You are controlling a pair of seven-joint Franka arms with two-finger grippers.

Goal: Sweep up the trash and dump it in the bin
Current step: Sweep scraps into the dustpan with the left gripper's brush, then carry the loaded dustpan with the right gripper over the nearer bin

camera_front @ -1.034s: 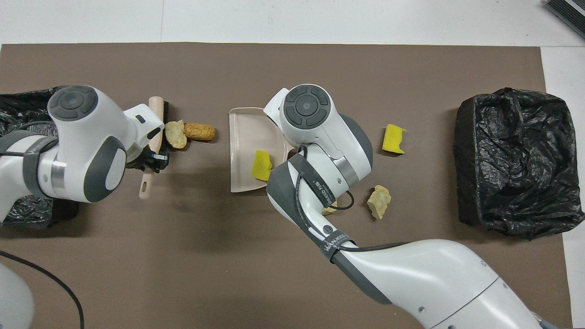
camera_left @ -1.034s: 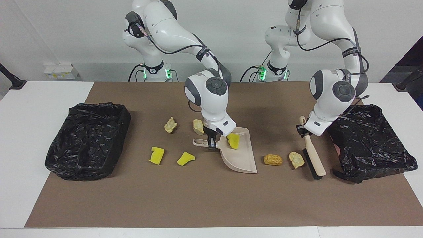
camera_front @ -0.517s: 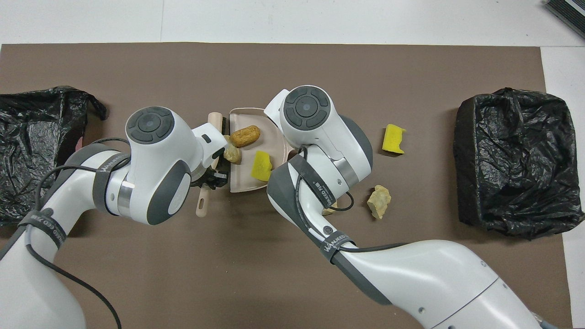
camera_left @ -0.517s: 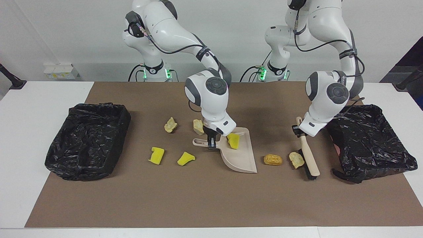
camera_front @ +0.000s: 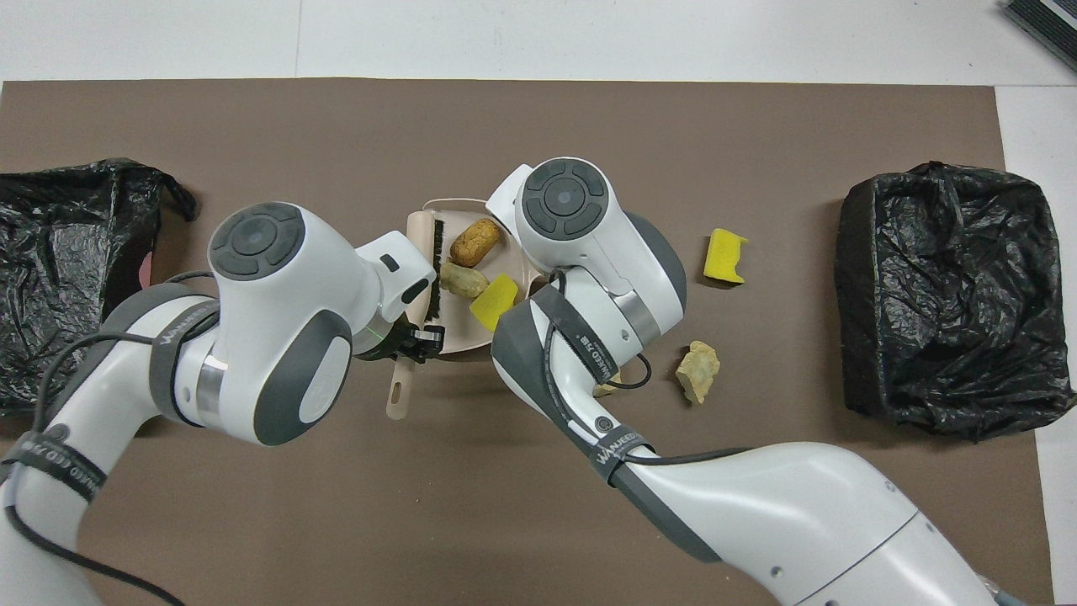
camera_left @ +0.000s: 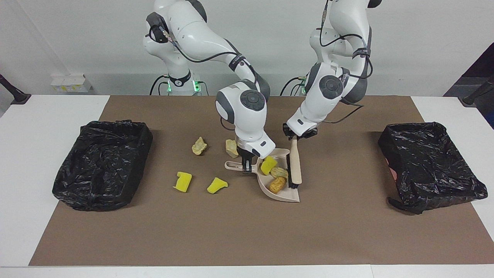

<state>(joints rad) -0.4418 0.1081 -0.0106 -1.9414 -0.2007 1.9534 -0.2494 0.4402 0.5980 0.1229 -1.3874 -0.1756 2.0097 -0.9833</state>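
The left end effector (camera_left: 294, 135) was clamped on the pale wooden handle of a black-bristled hand brush (camera_left: 295, 164), and over the last second it had carried the brush from beside the black-lined bin at the left arm's end of the desk (camera_left: 430, 164) to the mouth of the beige plastic dustpan (camera_left: 287, 195). The brush now lay along the dustpan's open edge. That stroke had driven the golden-brown oval lump (camera_left: 277, 185) and one pale beige crumbly chunk (camera_left: 278, 172) off the mat and into the dustpan, where they sat touching each other beside the bright yellow sponge piece (camera_left: 268, 165) that was already there.

The right end effector (camera_left: 246, 166) had not moved; it stayed closed on the dustpan's handle, holding the pan flat on the mat.

So three scraps appeared gathered and four were left to sweep. All four lay on the side of the dustpan toward the right arm's end of the desk: two yellow sponge pieces (camera_left: 183, 181) (camera_left: 217, 185) near the dustpan's handle, and two beige chunks (camera_left: 199, 146) (camera_left: 231, 148) nearer to the robots than the dustpan. Nothing had yet gone into either bin; the second black-lined bin (camera_left: 102, 170) stood well apart from the dustpan at the right arm's end.

Everything rested on a brown paper mat (camera_left: 247, 239) covering the middle of a white desk (camera_left: 23, 185), set against a plain white wall.
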